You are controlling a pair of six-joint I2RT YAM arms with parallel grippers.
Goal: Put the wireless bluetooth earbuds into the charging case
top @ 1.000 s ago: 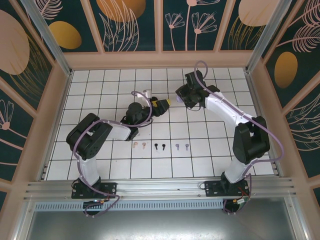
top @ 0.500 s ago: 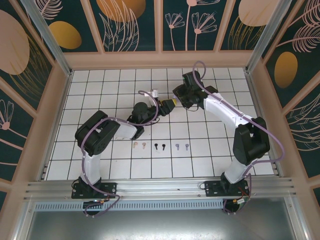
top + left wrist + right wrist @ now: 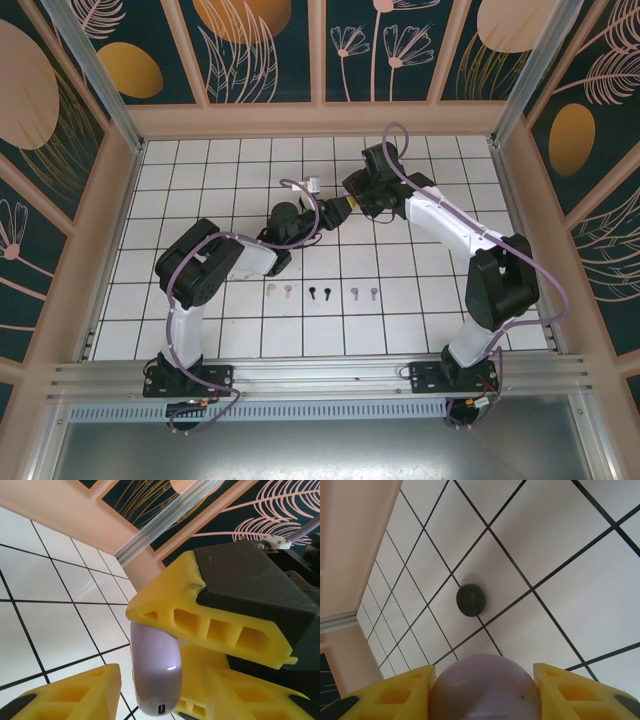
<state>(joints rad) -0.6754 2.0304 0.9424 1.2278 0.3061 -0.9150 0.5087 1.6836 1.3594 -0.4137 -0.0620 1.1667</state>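
Observation:
The earbuds lie in a row on the tiles: a pink pair (image 3: pixel 280 291), a black pair (image 3: pixel 319 293) and a lavender pair (image 3: pixel 364 293). Above the floor's middle my right gripper (image 3: pixel 355 193) (image 3: pixel 485 680) is shut on a round lavender charging case (image 3: pixel 485 692) (image 3: pixel 155 670), gripped across its width. My left gripper (image 3: pixel 325 212) (image 3: pixel 160 692) has come up against it from the left. Its yellow fingers (image 3: pixel 70 695) straddle the same case edge-on, and a thin gap shows between the left finger and the case. The far side of that grip is hidden by the right gripper's fingers (image 3: pixel 210 625).
A round black case (image 3: pixel 471 600) sits on the tiles below the right gripper. Peach walls and an aluminium post (image 3: pixel 165 520) close off the tiled floor (image 3: pixel 200 180). Both arms cross the floor's centre, well behind the earbud row.
My left gripper has swung right and back to meet the right gripper, and its jaws have narrowed around the lavender case. The right gripper has edged slightly left, still holding the case.

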